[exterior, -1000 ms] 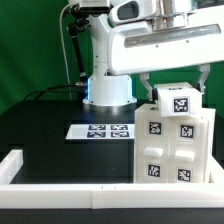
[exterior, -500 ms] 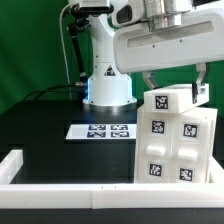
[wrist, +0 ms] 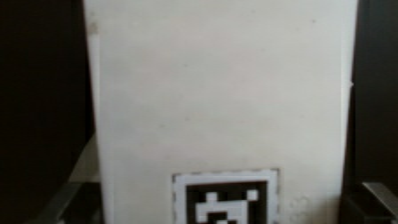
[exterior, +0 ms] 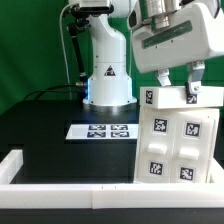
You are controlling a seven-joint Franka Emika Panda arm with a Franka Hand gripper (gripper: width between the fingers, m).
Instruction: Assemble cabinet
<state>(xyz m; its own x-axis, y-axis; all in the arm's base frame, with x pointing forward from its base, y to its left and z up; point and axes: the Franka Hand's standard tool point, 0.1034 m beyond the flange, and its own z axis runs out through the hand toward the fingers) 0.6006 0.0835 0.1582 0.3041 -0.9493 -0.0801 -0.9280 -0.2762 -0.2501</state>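
Observation:
The white cabinet body (exterior: 178, 150) stands upright at the exterior view's right, with several black-and-white tags on its front. A white top panel (exterior: 176, 98) with a tag lies on top of it. My gripper (exterior: 179, 90) reaches down from above with one finger on each side of this panel and is shut on it. In the wrist view the panel (wrist: 214, 90) fills the space between the two dark fingertips (wrist: 71, 203), and its tag shows close to my gripper (wrist: 222, 203). The seam between panel and body shows clearly below the fingers.
The marker board (exterior: 100, 131) lies flat on the black table in front of the robot base (exterior: 108, 90). A long white border rail (exterior: 70, 190) runs along the front edge, with a short arm at the exterior view's left (exterior: 12, 165).
The wrist has turned and shifted toward the exterior view's right. The top panel in the fingers has turned with it, from tilted to nearly level on the body.

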